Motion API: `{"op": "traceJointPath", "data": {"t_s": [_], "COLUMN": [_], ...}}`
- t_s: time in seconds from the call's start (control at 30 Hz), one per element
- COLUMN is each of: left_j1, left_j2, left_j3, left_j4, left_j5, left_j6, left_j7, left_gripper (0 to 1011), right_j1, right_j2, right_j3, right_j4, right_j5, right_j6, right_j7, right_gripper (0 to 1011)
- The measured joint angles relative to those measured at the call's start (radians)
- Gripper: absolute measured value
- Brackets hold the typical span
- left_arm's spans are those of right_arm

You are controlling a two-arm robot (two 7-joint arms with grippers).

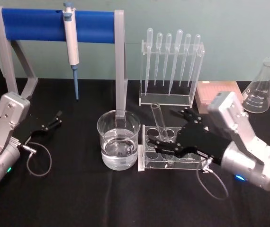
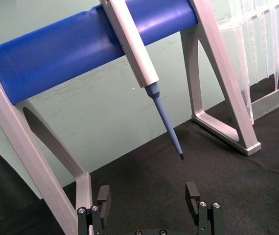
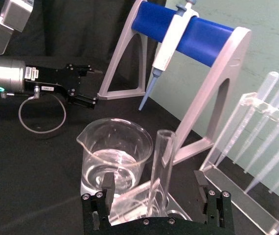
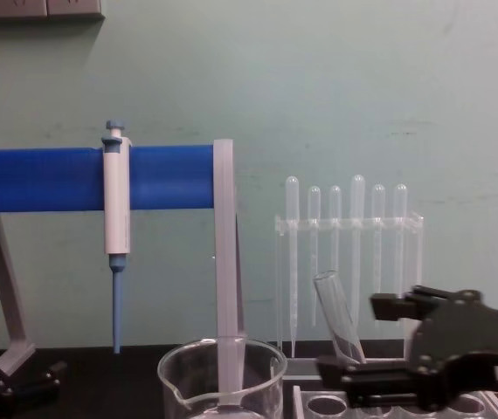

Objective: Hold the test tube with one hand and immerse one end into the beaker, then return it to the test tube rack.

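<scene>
The test tube [image 1: 158, 119] is a clear glass tube leaning in a clear acrylic rack [image 1: 147, 161] just right of the beaker [image 1: 118, 139], which holds clear liquid. My right gripper [image 1: 169, 129] is open, with one black finger on each side of the tube's lower part and not touching it. The right wrist view shows the test tube [image 3: 160, 164] standing between the spread fingers [image 3: 108, 185], with the beaker [image 3: 114, 152] beyond. From the chest, the right gripper [image 4: 361, 339] brackets the test tube [image 4: 335, 316]. My left gripper [image 1: 55, 120] rests open on the table at the left.
A blue-barred stand [image 1: 35, 23] holding a pipettor [image 1: 71, 42] rises behind the beaker. A rack of plastic pipettes [image 1: 171, 71] stands behind the tube rack. A pink box [image 1: 216, 93] and a conical flask [image 1: 260, 90] sit at the back right. A cable loop [image 1: 38, 161] lies at the left.
</scene>
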Motion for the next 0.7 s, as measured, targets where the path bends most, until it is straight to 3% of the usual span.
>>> {"op": "traceJointPath", "data": {"t_s": [0.2,0.37,0.7], "left_j1": [0.000,0.000,0.000], "left_j2": [0.000,0.000,0.000], "left_j3": [0.000,0.000,0.000], "left_j4": [0.000,0.000,0.000], "left_j5": [0.000,0.000,0.000], "left_j6": [0.000,0.000,0.000], "left_j7": [0.000,0.000,0.000], "left_gripper": [1000,1000,1000], "right_j1": [0.049,0.060,0.061], "right_j2": [-0.057,-0.085,-0.123], "right_j3": [-0.012,-0.006,0.010], "right_j4": [0.056,0.080,0.105], "right_j5": [-0.020,-0.027,-0.040], "right_j6": [0.025,0.034,0.044], "right_j7": [0.015,0.017,0.023], "right_gripper": [1002,982,734]}}
